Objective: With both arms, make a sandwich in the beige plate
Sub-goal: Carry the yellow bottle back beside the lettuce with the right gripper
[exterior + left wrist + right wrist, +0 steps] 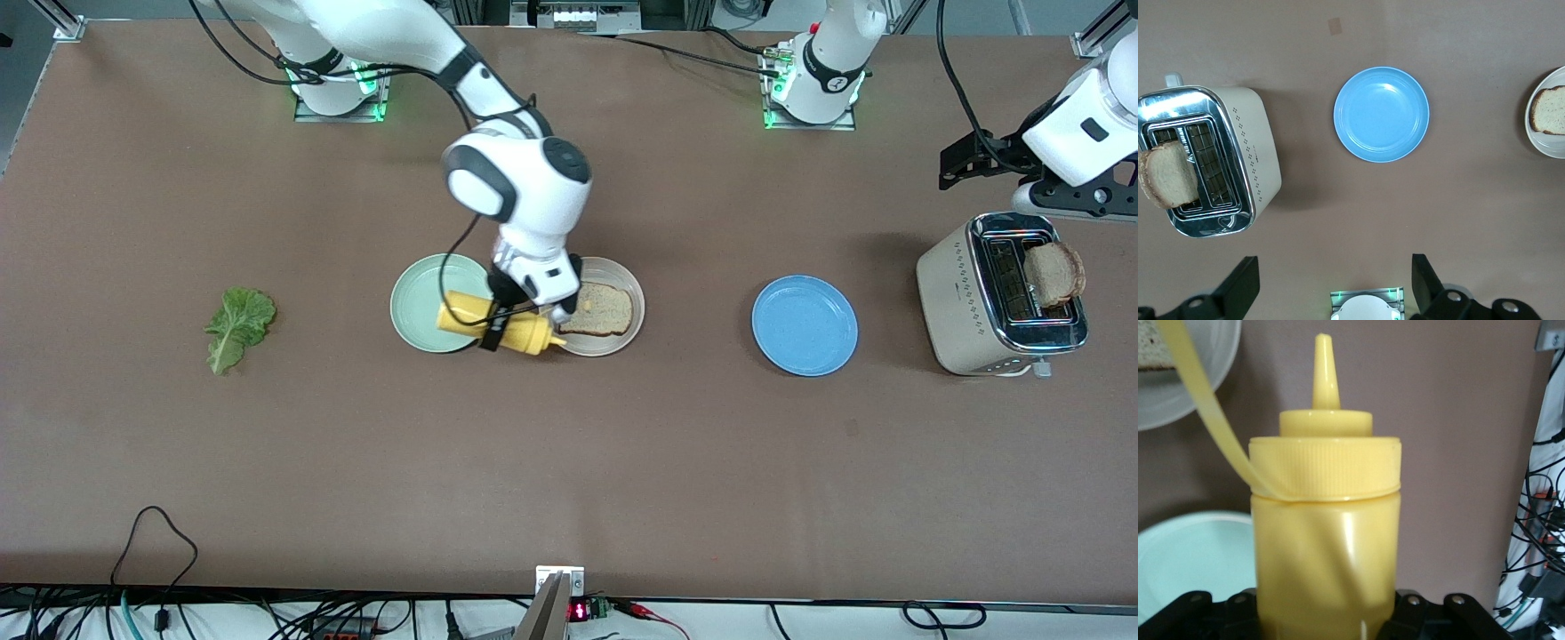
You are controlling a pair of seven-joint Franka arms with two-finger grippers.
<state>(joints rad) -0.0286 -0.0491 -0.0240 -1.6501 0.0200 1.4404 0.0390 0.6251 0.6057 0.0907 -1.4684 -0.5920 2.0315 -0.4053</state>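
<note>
Now your right gripper (514,322) grips the yellow plastic squeeze bottle (498,324) sideways over the round beige plate (628,286), while your left gripper (1331,287) waits, jaws open, above the counter (569,462).

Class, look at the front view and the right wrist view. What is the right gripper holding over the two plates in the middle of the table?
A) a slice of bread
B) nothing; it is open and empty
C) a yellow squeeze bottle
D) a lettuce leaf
C: the right gripper is shut on the yellow squeeze bottle, held on its side over the mint green plate and the beige plate, nozzle toward the bread slice.
</note>
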